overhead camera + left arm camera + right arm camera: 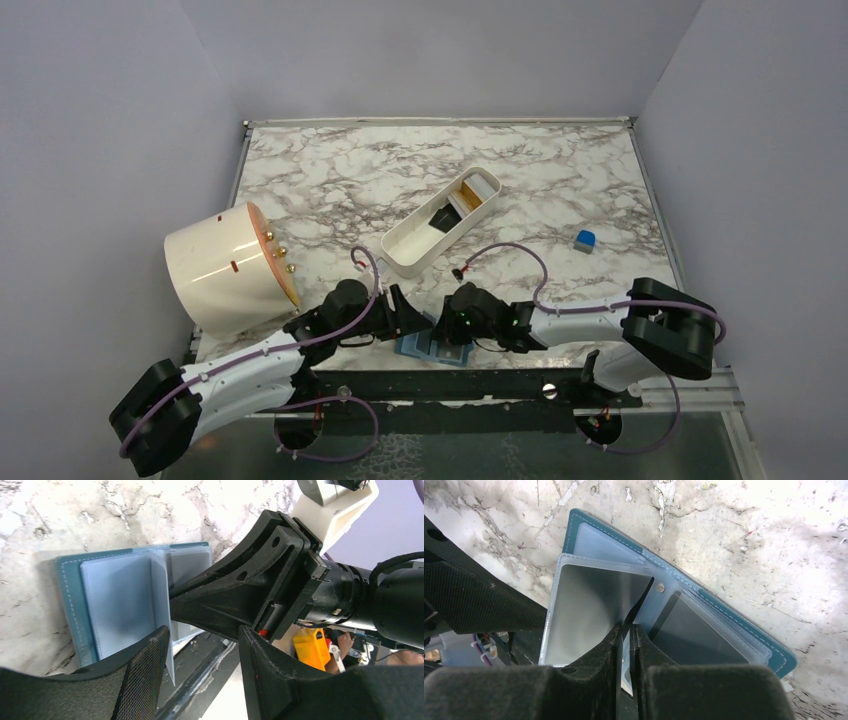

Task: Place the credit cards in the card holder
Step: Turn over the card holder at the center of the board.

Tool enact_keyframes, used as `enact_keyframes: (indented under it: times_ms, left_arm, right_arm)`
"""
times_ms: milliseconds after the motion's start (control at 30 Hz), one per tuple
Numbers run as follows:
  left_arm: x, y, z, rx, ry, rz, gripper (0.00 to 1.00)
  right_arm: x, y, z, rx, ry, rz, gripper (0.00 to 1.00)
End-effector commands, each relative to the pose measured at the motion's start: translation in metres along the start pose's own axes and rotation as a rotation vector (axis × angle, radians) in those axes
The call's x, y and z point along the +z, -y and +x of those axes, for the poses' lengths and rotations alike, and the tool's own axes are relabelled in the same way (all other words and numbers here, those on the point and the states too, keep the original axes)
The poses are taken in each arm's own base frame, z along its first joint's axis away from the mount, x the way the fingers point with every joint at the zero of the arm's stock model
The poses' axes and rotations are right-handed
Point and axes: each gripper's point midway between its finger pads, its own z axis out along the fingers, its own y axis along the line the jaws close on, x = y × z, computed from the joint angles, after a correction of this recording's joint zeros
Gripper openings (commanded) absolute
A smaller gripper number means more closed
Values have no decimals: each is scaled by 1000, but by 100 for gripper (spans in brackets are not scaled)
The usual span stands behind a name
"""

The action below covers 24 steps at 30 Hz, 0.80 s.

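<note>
The teal card holder [418, 348] lies open at the table's near edge, between my two grippers. In the right wrist view the card holder [729, 617] shows a grey card [589, 600] in a raised clear page and a dark card [696, 632] in the pocket beside it. My right gripper [630, 626] has its jaws a thin slit apart, with a thin dark card edge in the slit. My left gripper [204, 632] stands open over the card holder [112, 600], one page [161, 605] upright beside its meshed finger. More credit cards [462, 200], gold, white and black, lie in the white tray.
The long white tray [405, 252] sits mid-table, aslant. A small blue cube [585, 239] lies to the right. A big white cylinder [225, 268] lies on its side at the left edge. The black table rail [450, 385] runs just below the holder.
</note>
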Motion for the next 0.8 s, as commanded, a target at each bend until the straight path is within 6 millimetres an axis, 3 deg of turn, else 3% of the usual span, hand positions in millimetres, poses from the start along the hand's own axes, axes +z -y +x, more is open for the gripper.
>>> enact_keyframes:
  times_ms: [0, 333, 600, 767]
  left_arm:
    - [-2, 24, 4, -8, -32, 99, 55]
    - [1, 30, 8, -14, -38, 115, 56]
    - [12, 38, 20, 4, -74, 117, 56]
    - [18, 34, 25, 46, -91, 96, 56]
  right_arm:
    - [-7, 0, -15, -65, 70, 17, 13]
    - [-35, 6, -34, -65, 151, 63, 19]
    - [-100, 21, -81, -96, 353, 163, 22]
    - [-139, 5, -122, -190, 506, 164, 25]
